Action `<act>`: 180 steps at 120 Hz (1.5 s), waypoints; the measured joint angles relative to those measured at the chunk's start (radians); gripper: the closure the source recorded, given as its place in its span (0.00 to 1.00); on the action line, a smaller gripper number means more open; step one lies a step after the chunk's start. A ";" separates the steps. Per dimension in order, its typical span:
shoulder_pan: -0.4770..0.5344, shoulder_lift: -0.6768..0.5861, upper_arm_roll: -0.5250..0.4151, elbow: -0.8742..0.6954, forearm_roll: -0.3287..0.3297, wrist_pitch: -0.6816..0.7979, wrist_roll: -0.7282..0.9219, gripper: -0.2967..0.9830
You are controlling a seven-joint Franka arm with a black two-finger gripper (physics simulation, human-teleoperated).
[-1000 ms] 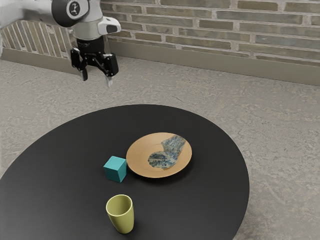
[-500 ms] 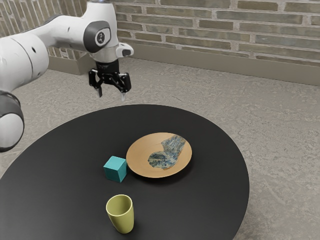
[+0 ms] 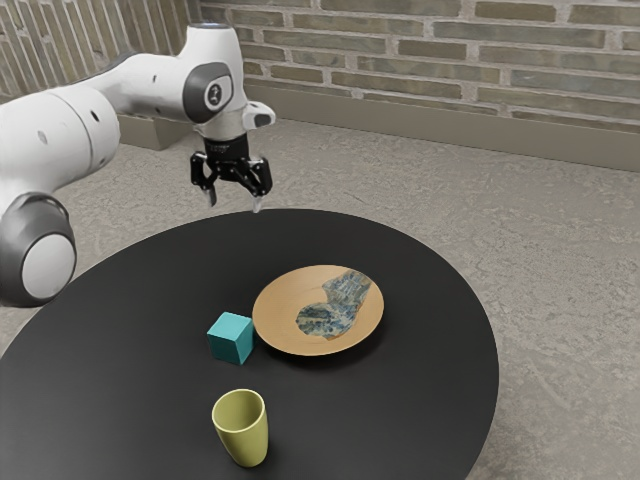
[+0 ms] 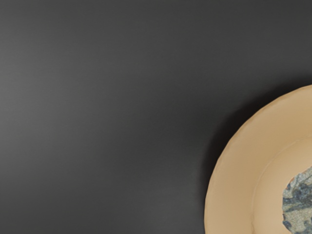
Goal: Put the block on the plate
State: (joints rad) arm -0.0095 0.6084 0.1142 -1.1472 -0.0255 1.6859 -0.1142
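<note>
My gripper (image 3: 235, 206) is open, with nothing between its fingers, high over the far edge of the table in the exterior view. A teal block (image 3: 231, 338) rests on the table, close beside the plate on the exterior view's left. The tan plate (image 3: 281, 313) has a blue-grey stone-like pattern and holds no object. In the wrist view, part of the plate (image 4: 234, 180) appears with some of its pattern.
A yellow-green cup (image 3: 243, 428) stands upright nearer the exterior camera than the block. All three objects are on a round black table (image 3: 420, 370). A brick wall rises beyond the floor.
My arm has moved toward the exterior view's right and lower in that picture, bringing the open gripper closer to the table. Block, plate and cup have stayed where they were.
</note>
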 joint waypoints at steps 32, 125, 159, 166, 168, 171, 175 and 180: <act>0.000 0.070 0.002 -0.002 0.003 0.017 0.010 0.23; -0.003 -0.123 -0.024 -0.461 0.012 0.186 0.041 0.23; -0.009 -0.098 -0.046 -0.477 0.003 0.233 0.045 0.23; -0.010 -0.116 -0.047 -0.514 0.003 0.246 0.045 0.23; -0.010 -0.123 -0.047 -0.525 0.003 0.250 0.045 0.23; -0.011 -0.133 -0.047 -0.537 0.003 0.255 0.045 0.23; -0.011 -0.146 -0.047 -0.547 0.003 0.261 0.045 0.23; -0.012 -0.158 -0.047 -0.558 0.003 0.267 0.045 0.23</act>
State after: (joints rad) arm -0.0219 0.4501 0.0675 -1.7053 -0.0229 1.9531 -0.0694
